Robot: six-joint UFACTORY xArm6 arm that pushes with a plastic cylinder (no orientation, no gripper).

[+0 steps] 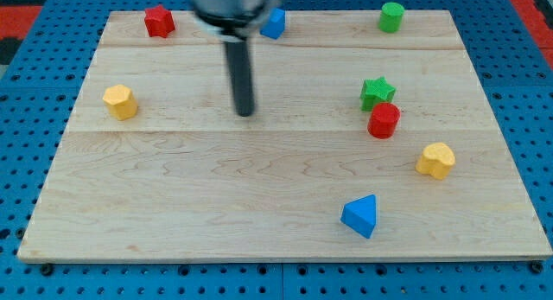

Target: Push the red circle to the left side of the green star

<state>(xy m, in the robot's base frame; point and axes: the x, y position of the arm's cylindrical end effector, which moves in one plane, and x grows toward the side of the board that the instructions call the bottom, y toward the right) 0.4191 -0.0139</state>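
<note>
The red circle point(384, 120) is a short red cylinder on the wooden board point(216, 196), right of centre. It touches the green star point(377, 92) from just below and slightly right. My tip point(246, 112) rests on the board well to the left of both blocks, about a quarter of the board's width away, touching no block.
A red star point(159, 21) sits at the top left, a blue block point(274, 23) at top centre partly behind the rod, a green cylinder point(391, 16) at top right. A yellow hexagon point(121, 102) lies left, a yellow heart point(435, 160) right, a blue triangle point(361, 216) bottom right.
</note>
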